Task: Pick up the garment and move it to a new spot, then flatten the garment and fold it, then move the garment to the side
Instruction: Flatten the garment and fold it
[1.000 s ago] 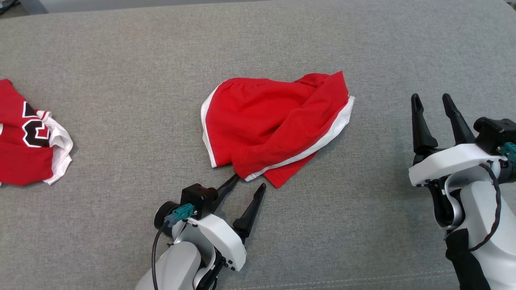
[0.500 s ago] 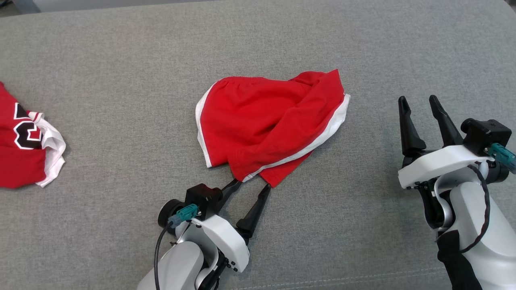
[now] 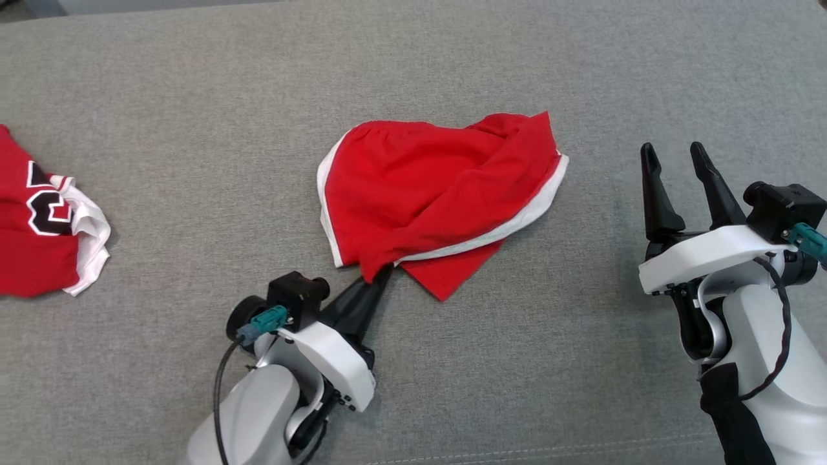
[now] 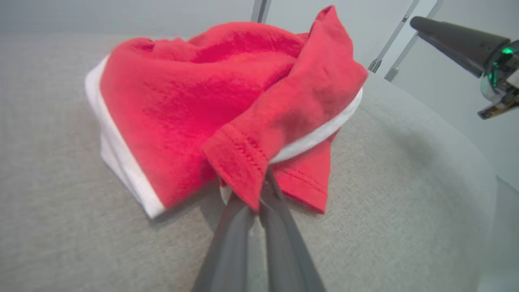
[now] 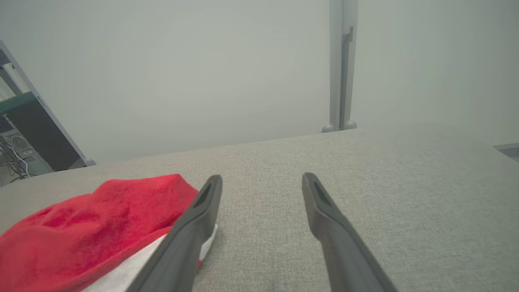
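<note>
Far left of the garment [image 3: 433, 187], a red-and-white jersey [image 3: 39, 245] lies crumpled on the grey cushion [image 3: 194, 129]. At the garment's near edge, the left gripper [image 3: 380, 276] is pinched tight on a red hem fold. Well right of the garment, the right gripper [image 3: 675, 161] hovers with its fingers spread wide, holding nothing.

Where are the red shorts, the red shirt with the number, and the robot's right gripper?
red shorts [image 3: 420, 187]: head view, middle of the red cloth.
red shirt [image 3: 32, 265]: head view, red part below the number.
right gripper [image 3: 672, 152]: head view, between its open fingers' tips.
</note>
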Motion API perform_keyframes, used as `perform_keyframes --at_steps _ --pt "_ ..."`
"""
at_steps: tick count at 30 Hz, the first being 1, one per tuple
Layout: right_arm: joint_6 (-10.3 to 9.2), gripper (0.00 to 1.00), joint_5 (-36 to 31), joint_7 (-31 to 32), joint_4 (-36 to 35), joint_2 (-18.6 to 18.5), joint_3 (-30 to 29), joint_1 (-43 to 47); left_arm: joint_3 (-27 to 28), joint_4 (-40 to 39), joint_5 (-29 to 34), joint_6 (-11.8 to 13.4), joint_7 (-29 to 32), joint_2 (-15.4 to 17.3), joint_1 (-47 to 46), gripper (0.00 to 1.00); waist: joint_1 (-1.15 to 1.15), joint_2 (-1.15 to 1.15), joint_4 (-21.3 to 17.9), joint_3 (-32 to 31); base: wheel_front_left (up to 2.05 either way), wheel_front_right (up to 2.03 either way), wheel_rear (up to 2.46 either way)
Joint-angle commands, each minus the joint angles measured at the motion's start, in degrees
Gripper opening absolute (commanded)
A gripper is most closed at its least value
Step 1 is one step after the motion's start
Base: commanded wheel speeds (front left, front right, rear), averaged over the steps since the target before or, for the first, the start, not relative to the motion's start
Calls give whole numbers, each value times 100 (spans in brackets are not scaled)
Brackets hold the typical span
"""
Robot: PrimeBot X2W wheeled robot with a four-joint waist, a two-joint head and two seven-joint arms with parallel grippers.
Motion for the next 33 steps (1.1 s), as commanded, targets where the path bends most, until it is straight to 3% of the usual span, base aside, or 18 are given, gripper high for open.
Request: perform_keyframes --at_steps 1,10,13,14,16,23,33 --pt "8 100 27 -61 -138 9 142 -46 132 -186 -43 -42 -35 192 -222 0 0 0 101 -72 0 0 0" --pt "8 100 174 -61 199 -83 353 107 -573 -598 -685 -42 -27 1287 -166 0 0 0 840 -513 0 0 0" --pt "8 100 252 -61 272 -174 465 191 -585 -629 -822 -42 16 1660 -62 0 0 0 1081 -627 0 0 0" --pt "8 100 359 -61 318 -288 650 259 -457 -685 -900 23 36 1970 76 0 0 0 1279 -680 0 0 0" --pt "8 100 447 -61 341 -380 831 283 -390 -733 -939 102 64 2130 173 0 0 0 1384 -680 0 0 0" --pt "8 100 987 55 203 -832 2039 377 -309 -1005 -1108 304 81 2093 406 0 0 0 1582 -613 0 0 0" --pt "8 100 2002 153 -894 -2083 3677 886 -289 -902 -1089 219 -9 1726 432 0 0 0 1498 -602 0 0 0"
